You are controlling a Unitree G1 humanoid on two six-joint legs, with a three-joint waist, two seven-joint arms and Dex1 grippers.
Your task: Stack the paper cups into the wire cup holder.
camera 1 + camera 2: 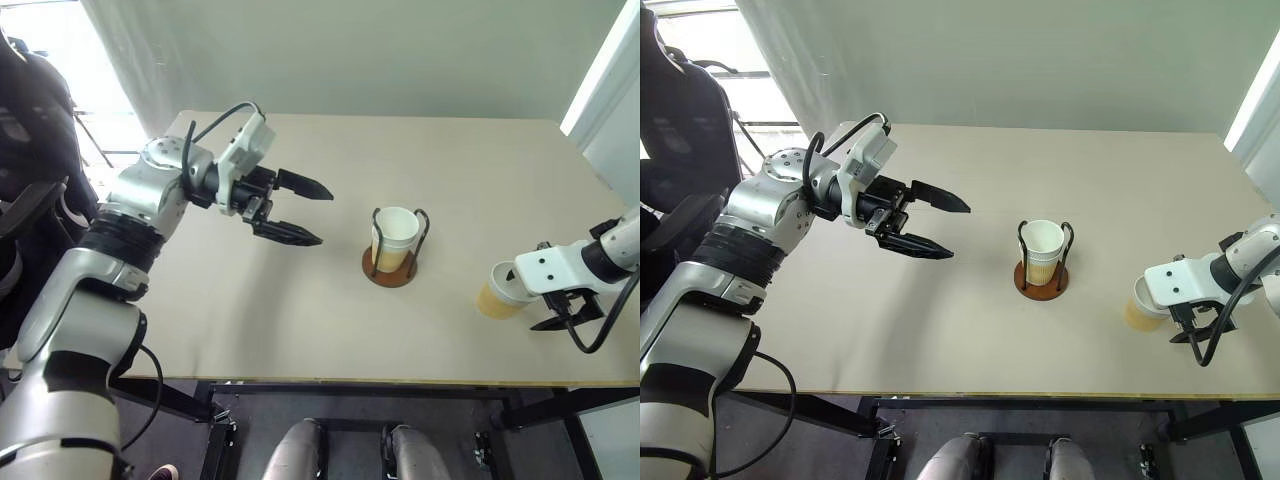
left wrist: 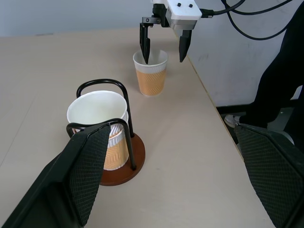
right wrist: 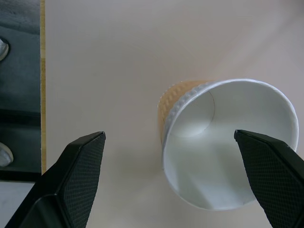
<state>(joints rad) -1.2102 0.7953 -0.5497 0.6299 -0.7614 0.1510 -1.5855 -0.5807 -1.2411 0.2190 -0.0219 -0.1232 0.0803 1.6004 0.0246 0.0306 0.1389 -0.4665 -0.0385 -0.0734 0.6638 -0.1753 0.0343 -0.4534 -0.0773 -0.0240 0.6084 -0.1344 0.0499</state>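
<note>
A stack of paper cups (image 1: pixel 394 238) stands in the wire holder (image 1: pixel 389 266). The right gripper (image 2: pixel 165 46) hangs over another cup (image 3: pixel 223 147), fingers spread. The left gripper (image 1: pixel 300 211) is also wide open, empty.

Matt, pale beige board is seen as the table (image 1: pixel 300 300) top, smooth and unmarked. The paper cups (image 2: pixel 150 72) are embossed with fine ribbing on tan sleeves and left plain white inside. A holder (image 2: pixel 124 161) of thin glossy black wire is set on a smooth reddish-brown disc. The left fingers (image 2: pixel 88 173) are faced with black, finely textured pads, as are the right fingers (image 3: pixel 268 166).
</note>
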